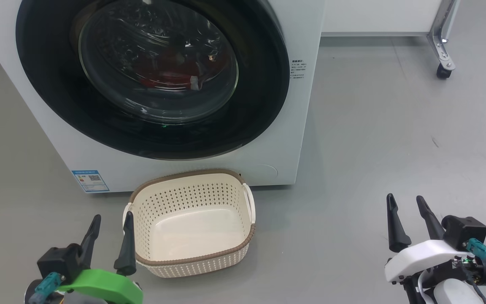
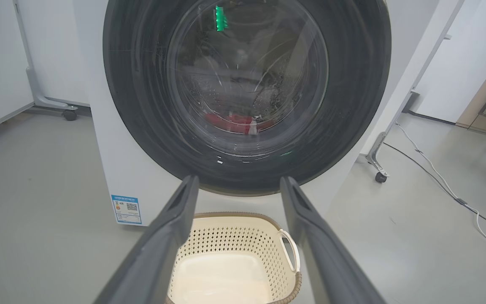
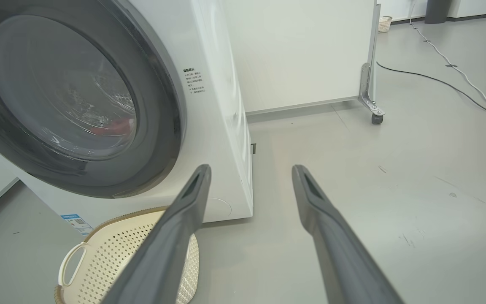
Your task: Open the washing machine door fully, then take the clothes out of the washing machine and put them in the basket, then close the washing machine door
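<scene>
While the washing machine door (image 1: 154, 63) is sitting flush against the front of the washing machine (image 1: 298, 126), we are reading this as step one, not yet begun: opening it. Nothing is touching the door.

The left gripper (image 1: 113, 216) is hanging low at the lower left, fingers apart and holding nothing, with one finger just beside the basket (image 1: 192, 173). The right gripper (image 1: 405, 197) is hanging low at the lower right, also spread and empty, well apart from the machine and over bare floor (image 1: 373, 139).

The clothes (image 1: 163, 74) are lying inside the drum and showing as a red patch through the glass bowl. The left wrist view is showing the same red at the bottom of the glass (image 2: 234, 122). The basket is standing empty on the floor, right against the foot of the machine and below the door.

For the next move, we are judging that one gripper is going to need to rise to the door's black rim and catch an edge to pull. We are not making out a handle or recess in any view, so which side opens we cannot tell. The basket sits close under the door, so we are flagging a possible clash with an arm coming in low.
</scene>
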### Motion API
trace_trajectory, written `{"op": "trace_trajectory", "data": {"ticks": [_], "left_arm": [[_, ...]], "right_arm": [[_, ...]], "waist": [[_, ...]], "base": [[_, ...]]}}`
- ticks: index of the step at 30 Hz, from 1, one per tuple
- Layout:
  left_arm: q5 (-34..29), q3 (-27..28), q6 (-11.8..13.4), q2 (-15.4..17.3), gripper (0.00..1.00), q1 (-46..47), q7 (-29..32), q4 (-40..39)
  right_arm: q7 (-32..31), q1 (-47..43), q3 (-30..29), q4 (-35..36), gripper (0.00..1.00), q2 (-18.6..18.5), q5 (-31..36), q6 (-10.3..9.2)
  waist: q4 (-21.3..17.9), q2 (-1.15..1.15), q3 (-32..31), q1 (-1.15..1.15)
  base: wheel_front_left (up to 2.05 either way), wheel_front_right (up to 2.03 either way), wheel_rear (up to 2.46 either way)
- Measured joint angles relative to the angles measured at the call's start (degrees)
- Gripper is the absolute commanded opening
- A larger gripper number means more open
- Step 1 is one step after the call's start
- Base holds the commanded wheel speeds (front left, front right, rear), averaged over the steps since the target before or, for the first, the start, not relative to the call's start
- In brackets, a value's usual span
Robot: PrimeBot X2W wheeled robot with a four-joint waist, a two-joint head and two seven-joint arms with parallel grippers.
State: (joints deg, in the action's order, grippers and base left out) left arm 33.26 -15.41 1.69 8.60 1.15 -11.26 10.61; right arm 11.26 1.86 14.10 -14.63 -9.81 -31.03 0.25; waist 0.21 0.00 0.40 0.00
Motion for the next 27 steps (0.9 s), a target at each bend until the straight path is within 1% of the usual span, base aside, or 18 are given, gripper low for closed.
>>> {"op": "trace_trajectory", "data": {"ticks": [6, 14, 16, 27], "left_arm": [[-3.55, -1.11, 0.88, -0.03, 1.00, -0.02, -1.01, 0.60], [-8.31, -2.05, 1.86, -0.01, 1.00, -0.03, -2.35, 1.37], [-9.25, -2.21, 2.14, -0.04, 1.00, -0.03, -2.49, 1.65], [-9.17, -1.56, 2.64, -0.78, 1.00, -0.03, -2.44, 3.32]], "right_arm": [[1.14, -0.04, 0.89, -0.36, 1.00, 0.03, 3.87, -0.94], [2.61, -0.10, 2.33, -0.74, 1.00, 0.23, 9.54, -1.02], [2.71, -0.10, 2.69, -0.77, 1.00, 0.35, 10.77, -1.51], [2.78, -0.23, 1.89, -1.35, 1.00, 1.02, 10.94, -1.49]], "waist": [[0.05, 0.00, -0.01, 0.00], [0.06, 0.00, 0.13, 0.00], [0.04, 0.00, 0.16, 0.00], [0.01, 0.00, 0.34, 0.00]], "base": [[0.00, 0.00, 0.00], [0.00, 0.00, 0.00], [0.00, 0.00, 0.00], [0.00, 0.00, 0.00]]}}
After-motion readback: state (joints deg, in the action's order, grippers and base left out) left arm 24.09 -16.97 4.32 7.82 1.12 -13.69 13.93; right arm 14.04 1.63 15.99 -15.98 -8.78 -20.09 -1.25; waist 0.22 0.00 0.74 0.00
